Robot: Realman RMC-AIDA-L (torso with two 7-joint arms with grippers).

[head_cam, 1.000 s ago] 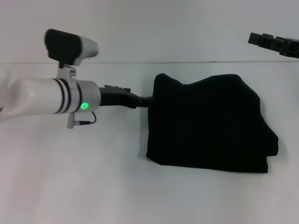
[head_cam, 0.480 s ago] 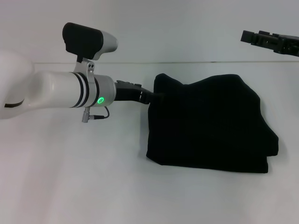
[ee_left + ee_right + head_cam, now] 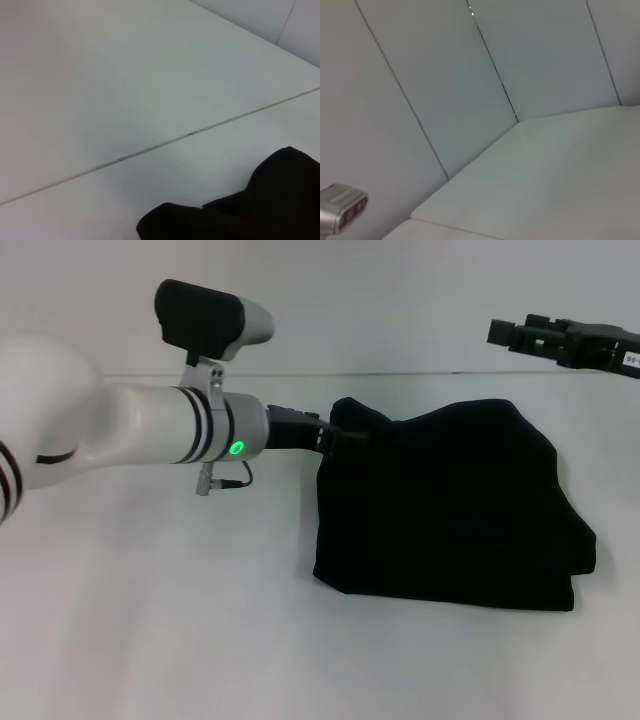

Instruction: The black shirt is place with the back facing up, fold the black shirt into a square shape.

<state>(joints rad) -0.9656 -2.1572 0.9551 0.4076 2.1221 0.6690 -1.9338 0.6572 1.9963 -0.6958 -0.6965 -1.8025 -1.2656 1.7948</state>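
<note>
The black shirt (image 3: 450,510) lies folded into a rough rectangle on the white table (image 3: 150,620), right of centre in the head view. Its far edge is humped and uneven. My left gripper (image 3: 335,436) reaches in from the left and meets the shirt's far left corner, its black tip merging with the fabric. The left wrist view shows that bunched corner of the shirt (image 3: 260,210) on the table. My right gripper (image 3: 512,335) hangs raised above the table's far right, apart from the shirt.
A seam in the table top runs just behind the shirt, with more white table beyond it. The right wrist view shows wall panels, the table top and a grey camera housing (image 3: 340,210).
My left arm has pushed rightward, bringing its gripper up against the shirt's far left corner. The right gripper has drifted a little to the left. The shirt's shape looks unchanged.
</note>
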